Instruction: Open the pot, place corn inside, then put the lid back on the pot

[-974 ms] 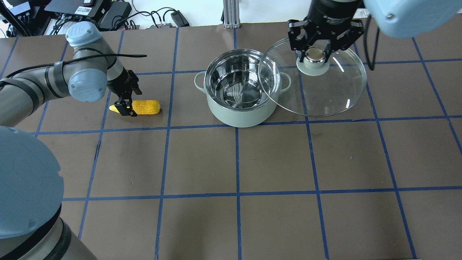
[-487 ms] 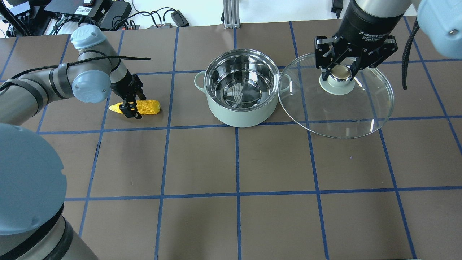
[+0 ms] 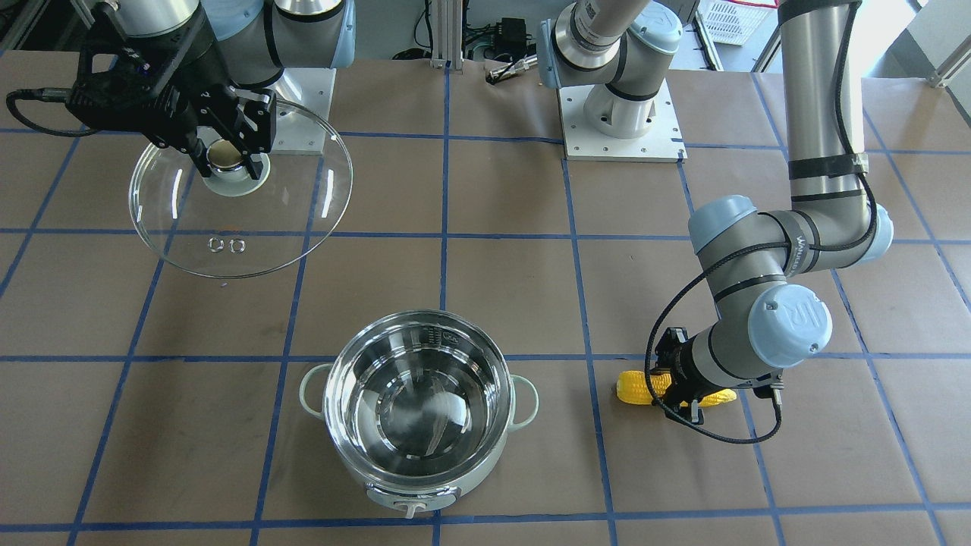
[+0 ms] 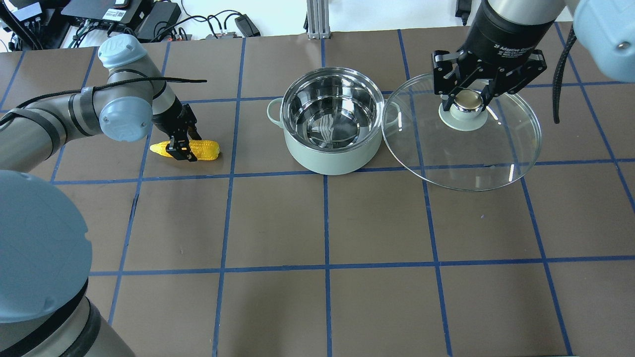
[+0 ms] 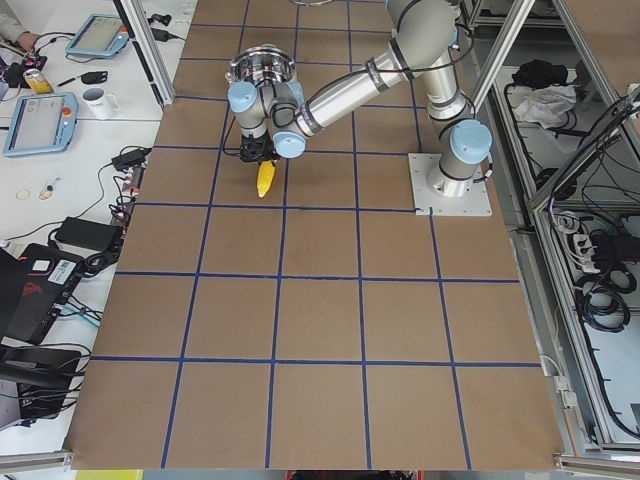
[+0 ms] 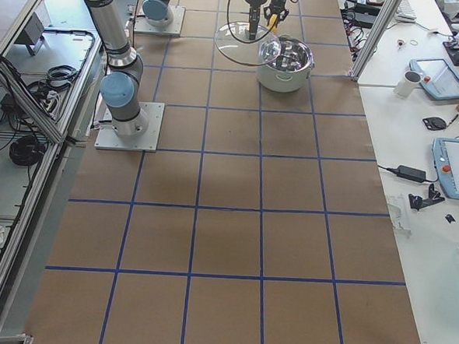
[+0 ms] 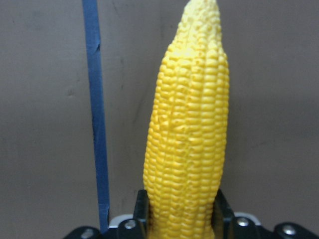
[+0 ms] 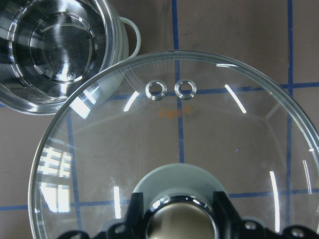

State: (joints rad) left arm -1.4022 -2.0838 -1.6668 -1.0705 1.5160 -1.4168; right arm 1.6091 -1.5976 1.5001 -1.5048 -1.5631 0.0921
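Corn (image 4: 204, 148) clamped in left tool (image 4: 181, 150), long axis across jaws; open pot (image 4: 327, 159) lies past blunt end from that tool. Right tool (image 4: 466, 101) holds lid (image 4: 471, 161), beyond pot.

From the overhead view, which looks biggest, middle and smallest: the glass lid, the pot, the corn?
1. lid, widest, though it is held up nearer the camera, which may flatter it.
2. pot, somewhat narrower.
3. corn, clearly smallest.
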